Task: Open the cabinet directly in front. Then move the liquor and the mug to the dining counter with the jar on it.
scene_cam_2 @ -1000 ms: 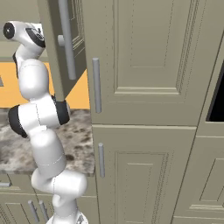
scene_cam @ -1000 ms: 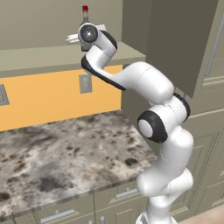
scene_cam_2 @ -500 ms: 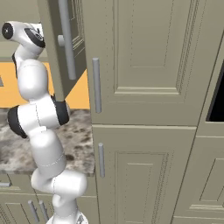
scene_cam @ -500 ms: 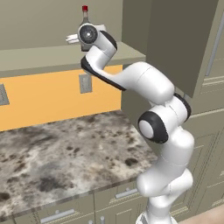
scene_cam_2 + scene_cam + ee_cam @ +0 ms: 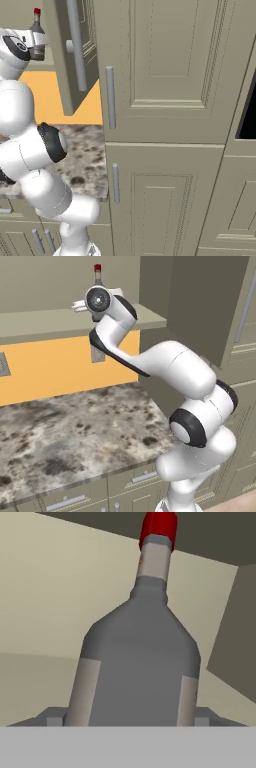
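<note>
Since the earlier frames the arm has visibly moved; only the bottle has shifted. The two-finger gripper [image 5: 79, 305] is at the open upper wall cabinet [image 5: 192, 303], closed on the bottle. The small clear-grey glass liquor bottle with red cap [image 5: 140, 662] is held upright in the gripper, between the finger lines. Its long axis is vertical, so the jaws are closed horizontally across the body.
</note>
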You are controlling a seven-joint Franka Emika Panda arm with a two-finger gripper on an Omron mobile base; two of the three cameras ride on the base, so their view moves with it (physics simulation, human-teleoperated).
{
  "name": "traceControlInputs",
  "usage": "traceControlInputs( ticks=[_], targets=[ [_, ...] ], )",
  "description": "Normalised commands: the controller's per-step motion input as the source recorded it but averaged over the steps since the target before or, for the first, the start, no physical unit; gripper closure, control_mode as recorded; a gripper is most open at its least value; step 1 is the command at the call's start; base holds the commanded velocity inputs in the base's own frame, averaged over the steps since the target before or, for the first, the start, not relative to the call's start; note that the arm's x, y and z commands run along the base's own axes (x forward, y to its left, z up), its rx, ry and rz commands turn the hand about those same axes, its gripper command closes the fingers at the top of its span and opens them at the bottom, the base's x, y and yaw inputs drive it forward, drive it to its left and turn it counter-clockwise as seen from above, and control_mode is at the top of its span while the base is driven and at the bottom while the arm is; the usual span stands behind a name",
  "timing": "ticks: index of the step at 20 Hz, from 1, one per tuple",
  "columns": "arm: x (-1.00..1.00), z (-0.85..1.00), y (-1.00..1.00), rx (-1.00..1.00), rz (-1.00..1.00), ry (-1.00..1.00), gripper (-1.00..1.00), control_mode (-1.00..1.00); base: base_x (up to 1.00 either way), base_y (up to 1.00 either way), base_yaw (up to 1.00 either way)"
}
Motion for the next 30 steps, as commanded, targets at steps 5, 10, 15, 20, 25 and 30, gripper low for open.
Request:
traceControlInputs(
  ticks=[5,10,15,20,25,30],
  targets=[
    [-1.00,-0.14,-0.03,0.03,0.00,0.00,1.00,-1.00,0.00,0.00,0.00],
    [-1.00,-0.53,-0.01,0.03,0.00,0.00,1.00,-1.00,0.00,0.00,0.00],
    [-1.00,-0.85,0.00,0.03,0.00,0.00,1.00,-1.00,0.00,0.00,0.00],
    [-1.00,-0.63,-0.03,0.00,0.00,-0.17,1.00,-1.00,0.00,0.00,0.00],
    [-1.00,-0.51,0.00,-0.04,0.03,-0.41,1.00,-1.00,0.00,0.00,0.00],
    [-0.15,-0.02,0.00,-0.01,0.01,-0.12,1.00,-1.00,0.00,0.00,0.00]
  ],
)
